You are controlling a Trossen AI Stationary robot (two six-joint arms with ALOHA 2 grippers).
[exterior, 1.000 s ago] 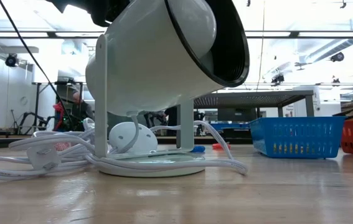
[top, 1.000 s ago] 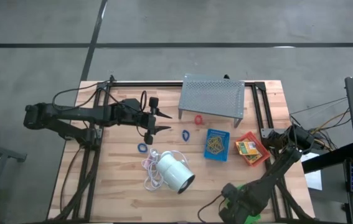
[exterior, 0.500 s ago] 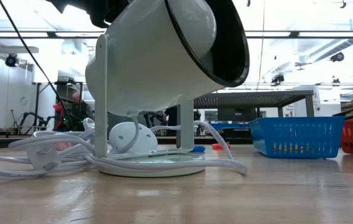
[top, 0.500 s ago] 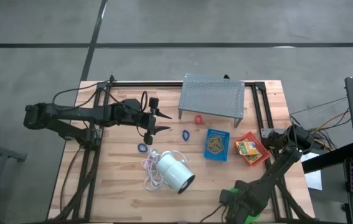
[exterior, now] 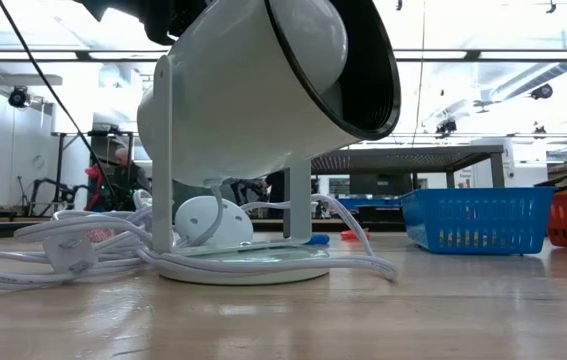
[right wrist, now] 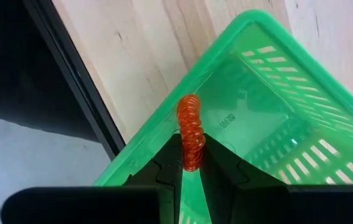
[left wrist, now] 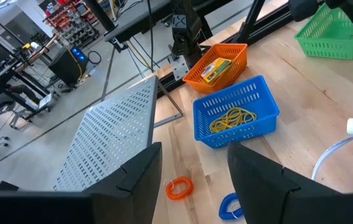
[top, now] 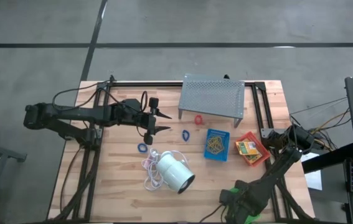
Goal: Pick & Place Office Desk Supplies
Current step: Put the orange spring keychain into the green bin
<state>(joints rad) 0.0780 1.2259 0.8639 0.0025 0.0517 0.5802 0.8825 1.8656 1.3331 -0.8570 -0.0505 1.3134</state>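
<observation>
My right gripper (right wrist: 188,163) points down at the table's near right, over a green tray (right wrist: 269,118) (top: 248,217), and is shut on a red coiled loop (right wrist: 190,127). My left gripper (left wrist: 192,180) (top: 154,122) hangs open above the table's left middle, holding nothing. Below and ahead of it lie a red loop (left wrist: 178,186) (top: 198,118) and a blue loop (left wrist: 229,205) (top: 185,134). Another blue loop (top: 142,147) lies nearer the front. A blue tray (top: 216,144) holds tan rubber bands (left wrist: 232,117). A red-orange tray (top: 251,149) holds a yellow box (left wrist: 215,67). My right gripper pinches the red coiled loop's lower end (right wrist: 192,160) between its two fingertips, coming from above and pointing down. Most of the coil sticks out beyond the fingertips. It sits over the green tray's inside, near one side; I cannot tell whether it touches the tray.
A white cylinder lamp (top: 175,172) with white cord (top: 151,168) lies at the near middle and fills the low view. A grey perforated stand (top: 213,98) is at the far middle. Black frame rails run along the table's left and right sides.
My right gripper has rolled about the line it points along while staying over the green tray, still shut on the red loop. Nothing else has moved.
</observation>
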